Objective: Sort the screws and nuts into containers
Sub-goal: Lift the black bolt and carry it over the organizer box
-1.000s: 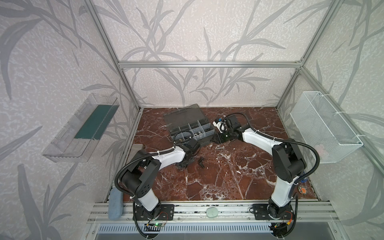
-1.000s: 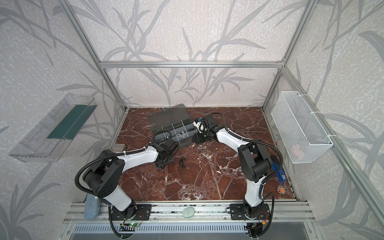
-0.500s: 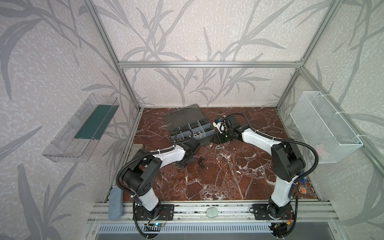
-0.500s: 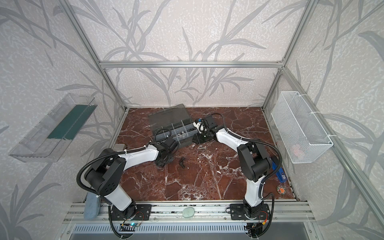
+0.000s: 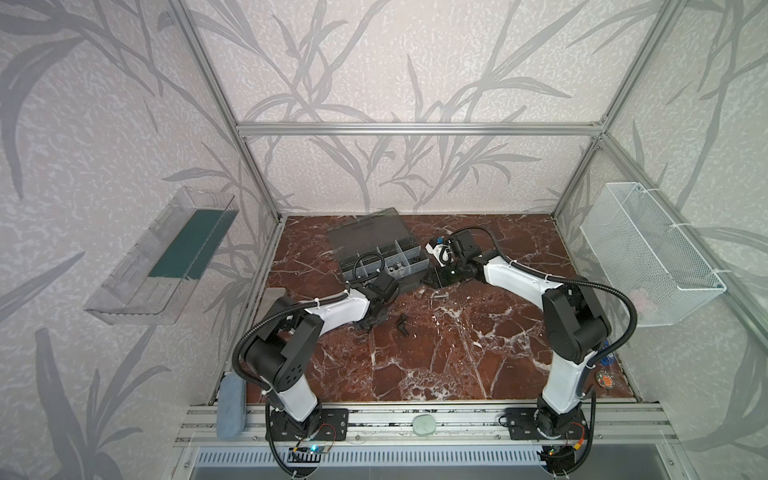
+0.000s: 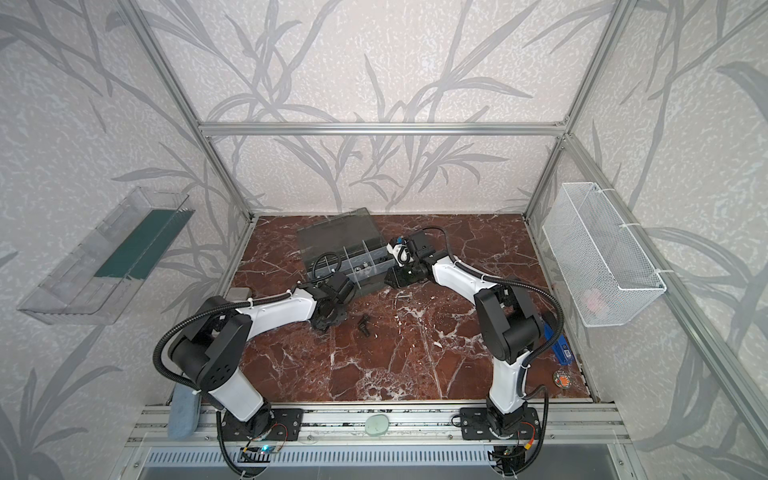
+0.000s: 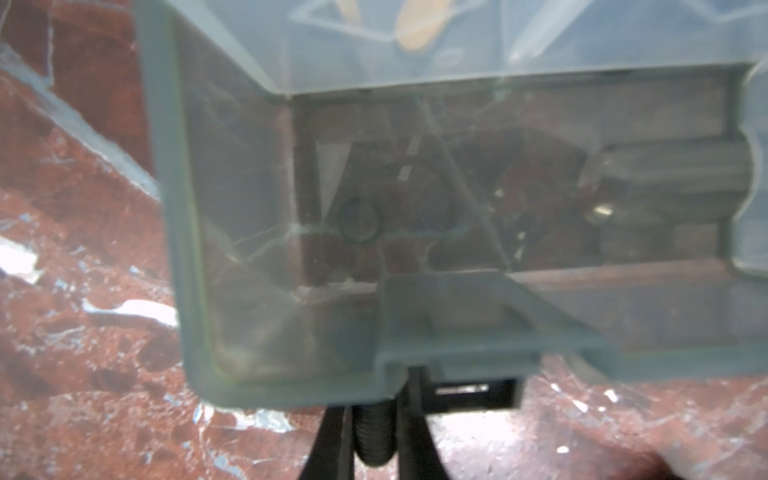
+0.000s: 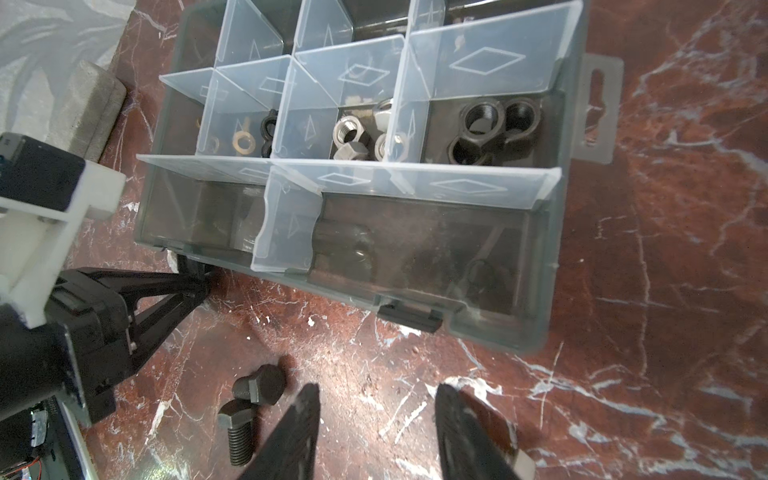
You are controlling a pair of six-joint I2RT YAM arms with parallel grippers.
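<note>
Three screws (image 8: 257, 384) loose on desk (image 8: 623, 374); left end effector (image 7: 374, 411) clenched on fourth screw (image 7: 375, 440), right end effector (image 8: 378, 395) released. Next: clear case (image 7: 183, 208) wall, drop.

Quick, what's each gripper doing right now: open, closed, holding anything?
Left gripper: shut on a black screw.
Right gripper: open, nothing between its fingers.

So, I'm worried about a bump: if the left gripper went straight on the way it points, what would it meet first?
Probably the table top, beside the case: it lies right ahead of the left gripper, shut on a screw. Depth is unclear.
</note>
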